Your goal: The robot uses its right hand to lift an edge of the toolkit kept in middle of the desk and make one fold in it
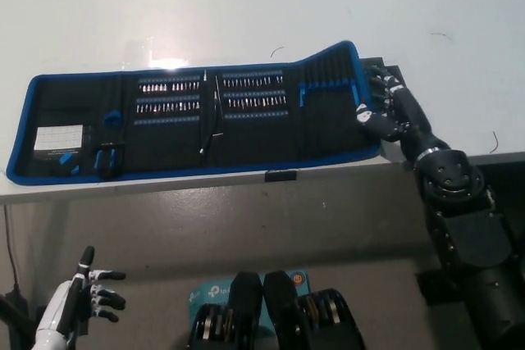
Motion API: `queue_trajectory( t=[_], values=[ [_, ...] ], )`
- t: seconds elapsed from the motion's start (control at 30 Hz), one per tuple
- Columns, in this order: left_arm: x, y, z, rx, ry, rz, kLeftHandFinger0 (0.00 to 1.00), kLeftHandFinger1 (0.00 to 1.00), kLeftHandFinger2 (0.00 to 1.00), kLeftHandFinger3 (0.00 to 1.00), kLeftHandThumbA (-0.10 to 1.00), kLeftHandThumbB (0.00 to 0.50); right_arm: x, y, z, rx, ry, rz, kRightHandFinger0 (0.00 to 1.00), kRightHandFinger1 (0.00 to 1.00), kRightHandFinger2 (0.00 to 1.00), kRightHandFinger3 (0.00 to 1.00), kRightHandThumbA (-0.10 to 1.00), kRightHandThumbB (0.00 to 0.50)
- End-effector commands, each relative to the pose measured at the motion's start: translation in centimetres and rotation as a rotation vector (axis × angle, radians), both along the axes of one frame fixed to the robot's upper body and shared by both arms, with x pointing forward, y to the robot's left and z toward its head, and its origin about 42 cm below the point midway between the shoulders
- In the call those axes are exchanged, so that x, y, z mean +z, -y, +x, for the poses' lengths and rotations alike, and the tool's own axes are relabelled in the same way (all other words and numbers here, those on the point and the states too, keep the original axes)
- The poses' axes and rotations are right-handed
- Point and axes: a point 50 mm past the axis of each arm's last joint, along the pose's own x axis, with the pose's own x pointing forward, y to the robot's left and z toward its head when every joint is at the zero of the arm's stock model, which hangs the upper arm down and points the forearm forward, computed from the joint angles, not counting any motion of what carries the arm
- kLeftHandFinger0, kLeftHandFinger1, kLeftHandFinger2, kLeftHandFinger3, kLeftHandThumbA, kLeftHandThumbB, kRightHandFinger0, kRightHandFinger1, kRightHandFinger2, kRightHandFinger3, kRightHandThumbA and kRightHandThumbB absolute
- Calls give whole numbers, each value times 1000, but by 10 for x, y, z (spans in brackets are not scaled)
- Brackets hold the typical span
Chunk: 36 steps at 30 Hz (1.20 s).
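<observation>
A long black fabric toolkit with blue piping (193, 125) lies unrolled flat across the middle of the white desk (246, 6), its near long edge running just inside the desk's front edge. Its right end is lifted off the surface into a shallow ramp, the top right corner standing highest. The black right hand (385, 108) is at that raised right edge, fingers curled against the blue border; whether they actually pinch the cloth cannot be told from this angle. Just behind the hand, a flat dark printed sheet (385, 67) shows on the desk, mostly hidden by the hand.

Beyond the toolkit's far long edge the white surface is broad, smooth and glossy, with a bright glare patch near that edge. Inside the toolkit, rows of small silver bits (213, 96) sit in blue elastic bands at the middle, and a pale ruled card (57, 137) lies near the left end. The white left hand (82, 305) rests well below the toolkit's left end, under the desk's level, fingers loosely spread and holding nothing.
</observation>
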Motion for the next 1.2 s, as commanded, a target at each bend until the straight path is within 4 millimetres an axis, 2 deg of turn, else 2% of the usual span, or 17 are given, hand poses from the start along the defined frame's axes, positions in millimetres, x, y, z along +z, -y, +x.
queue_trajectory(
  t=[0.0,0.07,0.13,0.17,0.2,0.23,0.37,0.53,0.63,0.77,0.9,0.97,1.03,1.07,1.1,1.13,1.17],
  values=[
    [9,-3,0,1,40,25,403,415,353,541,1000,483,3,14,1,-40,45,0,675,890,994,1000,215,249],
    [7,-3,0,-2,47,27,387,391,354,531,1000,499,-11,8,-9,-45,6,16,593,775,896,1000,194,224],
    [8,-2,0,1,44,20,388,396,353,530,1000,495,-16,2,-12,-41,-10,32,256,402,543,1000,195,228],
    [8,-2,0,-1,45,17,392,399,355,529,1000,497,-17,-1,-14,-36,-17,40,156,303,478,1000,205,222],
    [7,-2,0,-2,47,21,398,408,350,518,1000,500,-18,-6,-16,-23,-22,38,2,62,236,1000,212,231],
    [6,-3,0,-1,44,23,408,417,351,518,1000,500,-16,-17,-18,54,-22,52,0,2,14,1000,238,231],
    [5,-3,1,-9,47,27,377,396,345,524,1000,500,-12,-33,-23,128,-4,77,0,0,0,1000,216,239],
    [5,-2,0,-11,43,31,364,380,331,501,1000,500,-13,-49,-27,138,14,88,0,0,0,1000,170,202],
    [7,-2,1,-8,46,26,380,393,332,513,1000,500,-18,-51,-30,123,14,91,0,0,0,998,174,194],
    [8,-2,1,-13,45,19,380,406,336,532,1000,500,-23,-49,-32,154,-41,45,0,0,1,1000,289,206],
    [9,-3,5,-19,47,19,371,397,325,518,1000,500,-26,-48,-32,172,-55,-8,0,0,44,1000,320,218],
    [10,-2,4,-20,48,26,400,411,336,520,1000,500,-29,-46,-33,135,-48,-23,0,0,0,1000,223,238],
    [9,-2,4,-19,45,22,417,425,343,518,1000,500,-30,-46,-34,81,-23,-35,0,0,0,898,56,169],
    [8,-2,3,-19,47,16,419,426,342,522,1000,500,-30,-46,-35,68,-24,-25,0,0,0,839,-92,125],
    [8,-2,2,-18,44,16,420,426,342,525,1000,500,-32,-46,-36,66,-27,-23,0,0,0,825,-100,119],
    [7,-2,1,-20,40,18,402,407,342,521,1000,500,-29,-45,-37,73,0,-65,0,0,54,589,-100,45],
    [6,-3,1,-20,39,20,400,404,343,520,1000,500,-24,-45,-38,74,29,-122,0,0,32,465,-100,59]
  ],
)
